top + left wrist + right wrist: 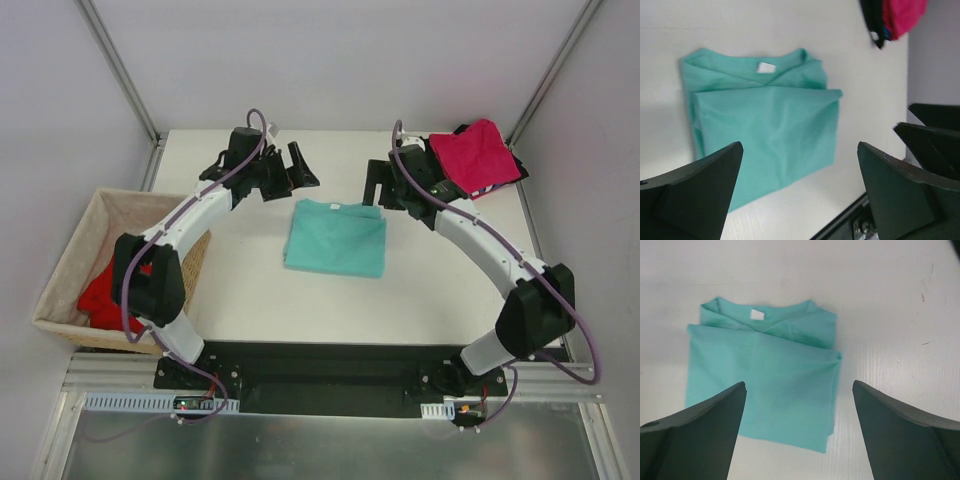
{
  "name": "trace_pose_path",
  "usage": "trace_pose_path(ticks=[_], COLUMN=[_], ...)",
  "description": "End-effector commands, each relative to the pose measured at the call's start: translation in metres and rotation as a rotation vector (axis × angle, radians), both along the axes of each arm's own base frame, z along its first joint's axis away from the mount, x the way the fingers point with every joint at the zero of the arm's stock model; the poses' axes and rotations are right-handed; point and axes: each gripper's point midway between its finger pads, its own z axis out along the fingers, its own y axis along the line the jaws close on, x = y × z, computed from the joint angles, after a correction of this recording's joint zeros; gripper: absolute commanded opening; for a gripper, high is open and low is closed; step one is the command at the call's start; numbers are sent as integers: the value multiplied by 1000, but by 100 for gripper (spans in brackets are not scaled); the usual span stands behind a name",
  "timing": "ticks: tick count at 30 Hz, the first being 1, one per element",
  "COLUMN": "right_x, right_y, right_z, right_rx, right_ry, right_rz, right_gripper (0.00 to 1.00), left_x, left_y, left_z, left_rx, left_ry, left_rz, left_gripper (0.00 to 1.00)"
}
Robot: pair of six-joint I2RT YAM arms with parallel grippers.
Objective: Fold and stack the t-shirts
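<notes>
A teal-green t-shirt (336, 237) lies folded into a rectangle in the middle of the table, collar toward the back. My left gripper (298, 172) hangs open just behind its left corner, and my right gripper (378, 185) hangs open behind its right corner. Neither touches the cloth. Both wrist views look down on the teal shirt (765, 130) (765, 375) through wide, empty jaws (799, 145) (799, 383). A magenta-pink t-shirt (475, 155) tops a folded pile at the back right, with a black one (464, 130) under it. A bright red t-shirt (105, 295) lies crumpled in the basket.
The tan wicker basket (70, 250) with cloth lining stands off the table's left edge. The white table (250, 290) is bordered by a metal frame, and grey walls stand close on both sides. A black base plate (320, 365) runs along the near edge.
</notes>
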Motion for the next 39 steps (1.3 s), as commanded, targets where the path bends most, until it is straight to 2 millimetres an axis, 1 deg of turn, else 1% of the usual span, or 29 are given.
trace_pose_path(ticks=[1,3,4,6,7,8,10,11,15,19,21,22,23,24,26,27,28,29,30,31,32,33,34,35,37,39], right_x=[-27,-32,-38,-43,-45,-50,-55,-59,-69,-77,-80,-83,-84,-85,-87,-87,-88,-89,-90,-90,-89,-90,-90,-89,-91,-92], right_y=[-1,-7,-13,-18,-22,-26,-32,-36,-47,-54,-55,-55,-55,-54,-51,-44,-39,-33,-22,-16,-12,-9,-7,-5,1,9], right_z=[-1,-8,-15,-19,-17,-23,-25,-24,-20,-16,-11,-12,-12,-10,-13,-14,-22,-25,-28,-37,-43,-47,-52,-63,-71,-82], right_rx=[-14,-16,-29,-39,-42,-53,-66,-67,-68,-70,-57,-54,-46,-37,-19,9,17,30,56,57,57,44,32,20,31,46], right_ry=[14,16,23,23,14,26,24,17,7,1,-12,-9,-8,-13,-2,5,28,35,43,69,77,84,95,118,141,164], right_rz=[17,0,-10,-21,-26,-30,-39,-44,-49,-51,-52,-49,-50,-49,-41,-20,-11,3,22,32,37,37,38,38,45,60], right_gripper=[92,92,92,92,92,92,92,92,92,92,92,92,92,92,92,92,92,92,92,92,92,91,92,91,91,91], left_x=[-53,-64,-72,-80,-85,-88,-94,-98,-97,-97,-99,-97,-100,-101,-106,-107,-110,-112,-112,-116,-117,-117,-119,-120,-123,-124], left_y=[-37,-46,-56,-64,-70,-74,-78,-78,-78,-77,-74,-75,-73,-72,-70,-70,-68,-66,-65,-61,-60,-57,-53,-51,-48,-48], left_z=[23,13,10,-3,-8,-16,-32,-43,-68,-83,-95,-97,-103,-109,-119,-121,-126,-127,-127,-132,-134,-132,-135,-133,-136,-134], left_rx=[-72,-75,-73,-78,-88,-105,-129,-123,-108,-89,-72,-74,-70,-66,-64,-66,-63,-59,-54,-44,-37,-35,-22,-21,-18,-23], left_ry=[-7,29,35,65,86,97,148,169,199,222,247,235,247,258,273,278,286,286,281,288,290,281,284,276,284,282], left_rz=[-182,-208,-237,-257,-268,-278,-278,-275,-268,-267,-257,-257,-255,-252,-247,-245,-242,-239,-233,-228,-224,-218,-204,-200,-198,-197], left_gripper=[99,99,99,99,99,99,99,99,99,99,99,99,99,99,99,99,99,99,99,99,99,99,99,99,99,99])
